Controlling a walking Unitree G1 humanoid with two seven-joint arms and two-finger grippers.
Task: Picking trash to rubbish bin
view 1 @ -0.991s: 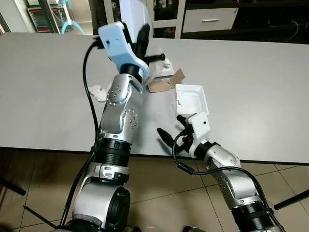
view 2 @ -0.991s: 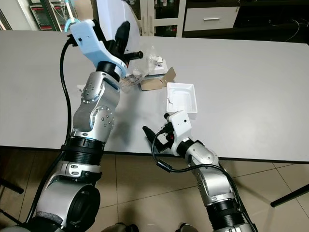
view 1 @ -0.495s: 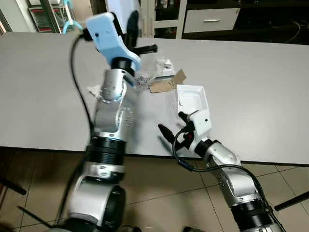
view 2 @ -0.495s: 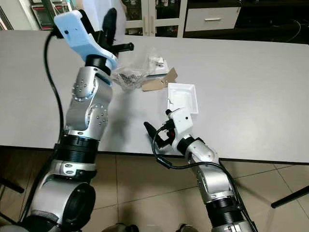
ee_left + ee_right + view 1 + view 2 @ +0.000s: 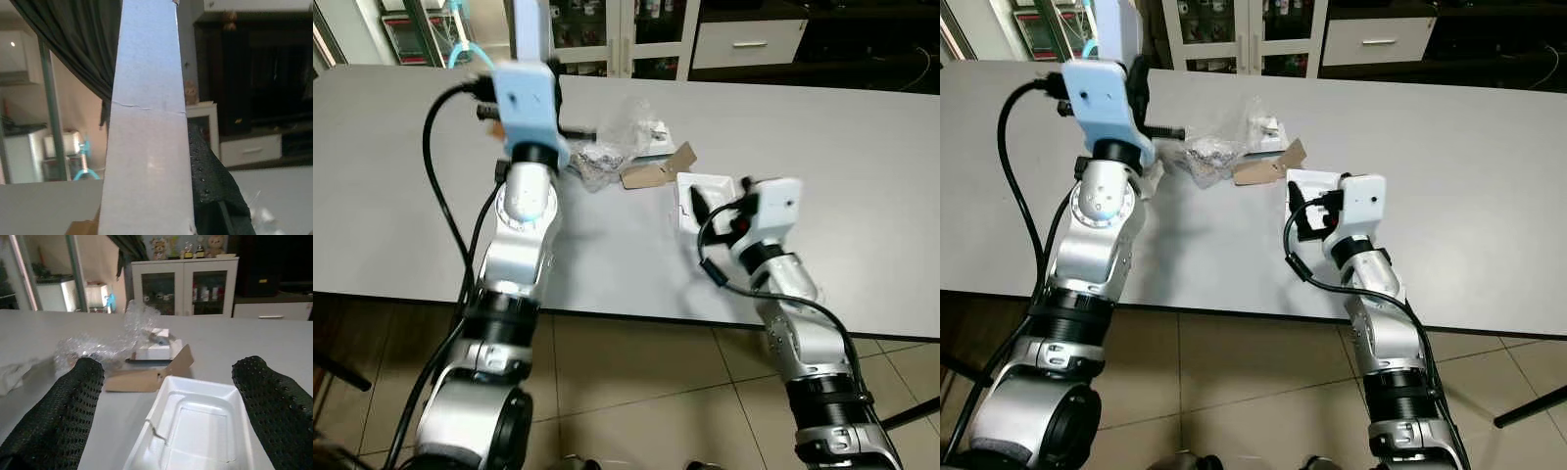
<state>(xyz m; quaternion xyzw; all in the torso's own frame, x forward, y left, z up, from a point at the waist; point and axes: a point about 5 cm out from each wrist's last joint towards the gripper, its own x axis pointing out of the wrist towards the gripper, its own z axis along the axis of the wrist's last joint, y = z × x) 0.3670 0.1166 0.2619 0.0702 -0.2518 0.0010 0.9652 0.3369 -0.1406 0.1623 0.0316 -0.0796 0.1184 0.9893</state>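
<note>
Trash sits in a small heap on the grey table [image 5: 862, 176] in front of me: a white plastic tray [image 5: 195, 431], a scrap of brown cardboard [image 5: 651, 174] touching its far edge, and just beyond that a crumpled clear plastic bag [image 5: 612, 147] partly draped over a small white box [image 5: 152, 350].

My right gripper [image 5: 171, 423] is low over the table with its two black fingers spread wide, one on each side of the tray's near end, nothing between them touching yet. My left gripper [image 5: 524, 98] is raised above the table's left part, closed on a tall pale flat sheet [image 5: 146, 122] that stands upright past one finger [image 5: 210, 181].

Risks, as I judge them:
- The tray looks thin and cracked along one edge; closing on it hard could buckle or split it, or squirt it out sideways.
- Its base lies flat on the table, so my fingertips may scrape the surface and push it into the cardboard instead of getting under it.
- The upright sheet in my left fingers could swing or slip while I lean in.

No bin is in view.
</note>
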